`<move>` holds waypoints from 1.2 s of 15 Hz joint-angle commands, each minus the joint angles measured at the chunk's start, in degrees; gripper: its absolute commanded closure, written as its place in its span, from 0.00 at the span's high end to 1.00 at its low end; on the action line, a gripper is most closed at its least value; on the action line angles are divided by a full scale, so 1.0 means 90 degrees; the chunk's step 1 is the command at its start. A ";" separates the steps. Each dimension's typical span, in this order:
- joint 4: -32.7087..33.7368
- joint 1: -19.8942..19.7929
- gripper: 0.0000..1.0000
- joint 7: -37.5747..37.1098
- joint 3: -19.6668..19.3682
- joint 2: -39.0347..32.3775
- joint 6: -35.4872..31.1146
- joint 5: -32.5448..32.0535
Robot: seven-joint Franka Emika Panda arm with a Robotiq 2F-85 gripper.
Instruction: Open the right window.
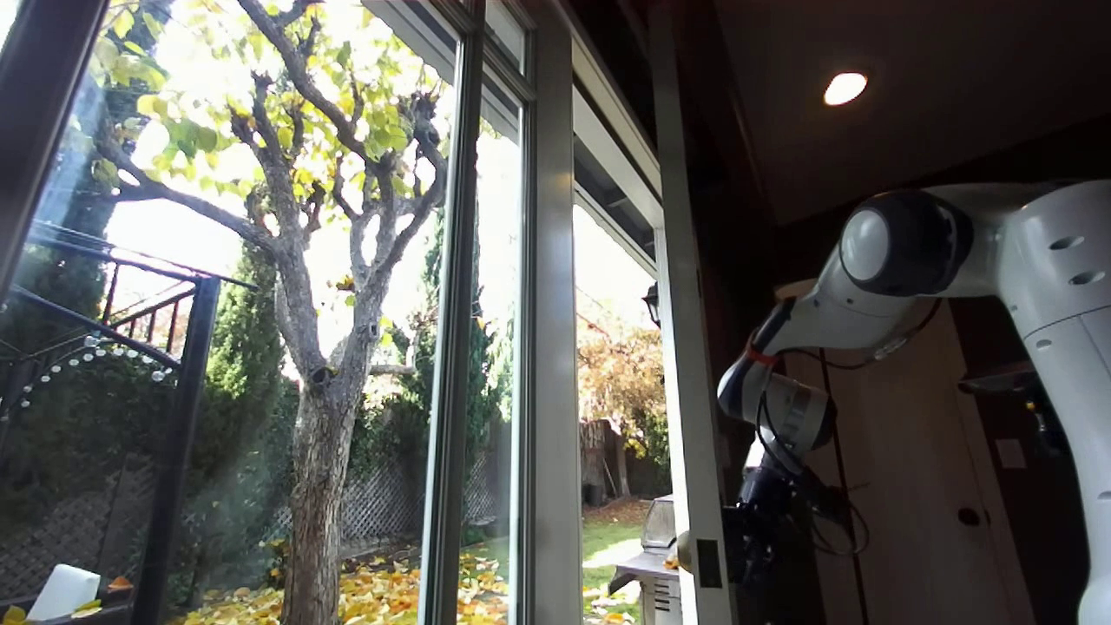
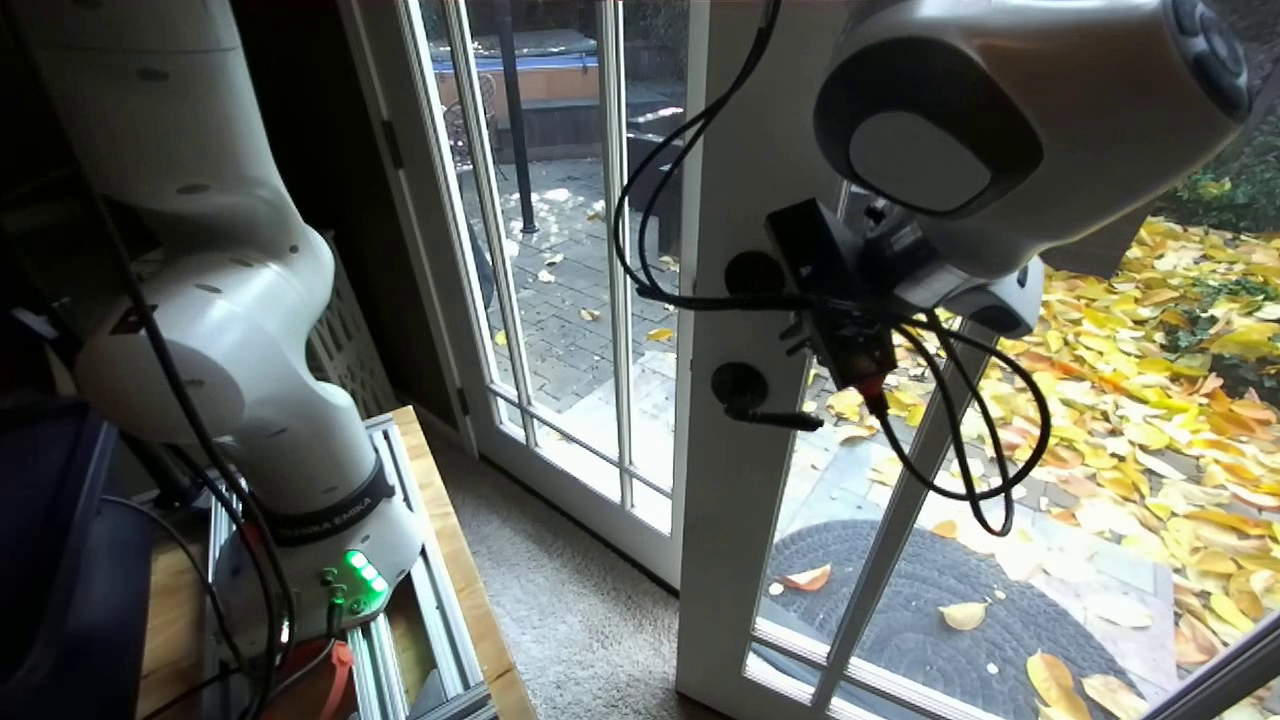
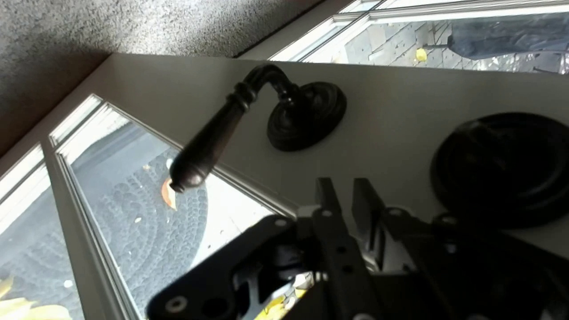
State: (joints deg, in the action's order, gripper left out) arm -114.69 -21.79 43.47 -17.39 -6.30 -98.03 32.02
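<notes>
The jaws stand slightly parted and released, a narrow gap between them. Directly ahead of them in the wrist view is the right window (image 3: 378, 133), a tall glass-paned leaf in a white painted frame. Its lever handle (image 3: 220, 129), dark metal with a curved neck, lies up and to the left of the jaws, clear of them. Close to their right sits a broad, dark round plate (image 3: 502, 169). I cannot say for sure whether the jaws touch the frame. In an exterior view, the right window stands ajar just beside the outer end of the white robot arm (image 1: 855, 308). Farther from the jaws is a neighbouring glass leaf (image 2: 580, 500), also white-framed. A grey woven mat (image 3: 151, 240) lies down and left of the jaws, beyond the panes.
</notes>
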 commanded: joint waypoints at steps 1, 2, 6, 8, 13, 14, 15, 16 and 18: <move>-0.0117 -0.0001 0.48 0.0246 -0.0087 0.0738 0.0054 -0.0390; -0.0154 0.0010 0.55 0.0251 -0.0129 0.0904 0.0012 -0.0567; -0.0462 0.0048 0.82 0.0074 -0.0262 0.1717 -0.0452 -0.1616; -0.0783 0.0064 0.96 0.0068 -0.0294 0.2261 -0.0743 -0.2172; -0.2093 0.0158 1.00 -0.0031 -0.0059 0.3861 -0.1285 -0.3824; -0.2398 -0.0077 1.00 0.0073 0.0269 0.4173 -0.1381 -0.4072; -0.2698 -0.0056 1.00 0.0187 0.0390 0.4503 -0.1302 -0.4268; -0.2872 0.0347 1.00 0.0266 0.0201 0.4834 -0.1039 -0.4450; -0.2356 0.0496 1.00 0.0066 -0.0014 0.4240 -0.0994 -0.4286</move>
State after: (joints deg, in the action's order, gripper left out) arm -136.17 -20.11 45.28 -15.19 31.66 -107.23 -5.27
